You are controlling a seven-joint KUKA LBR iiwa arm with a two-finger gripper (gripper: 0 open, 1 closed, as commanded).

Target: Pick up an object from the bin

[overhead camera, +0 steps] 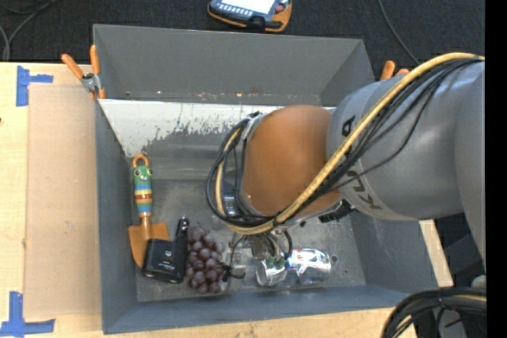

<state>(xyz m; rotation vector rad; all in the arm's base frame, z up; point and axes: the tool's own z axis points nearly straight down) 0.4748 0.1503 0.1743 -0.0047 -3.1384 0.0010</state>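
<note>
Carrier: grey metal bin (198, 162), sloped walls, flat floor scuffed and speckled toward the far wall. All contents sit along the near edge of the floor. Left to right:
- toy trowel with orange blade and green-blue-orange striped handle (142, 206), lying flat, handle pointing to the far wall
- small black box-shaped case (165, 259), lying over the trowel's blade
- bunch of dark purple plastic grapes (206, 261), touching the case
- crumpled shiny silver wrapper (299, 265), just right of the grapes, partly covered from above
</note>
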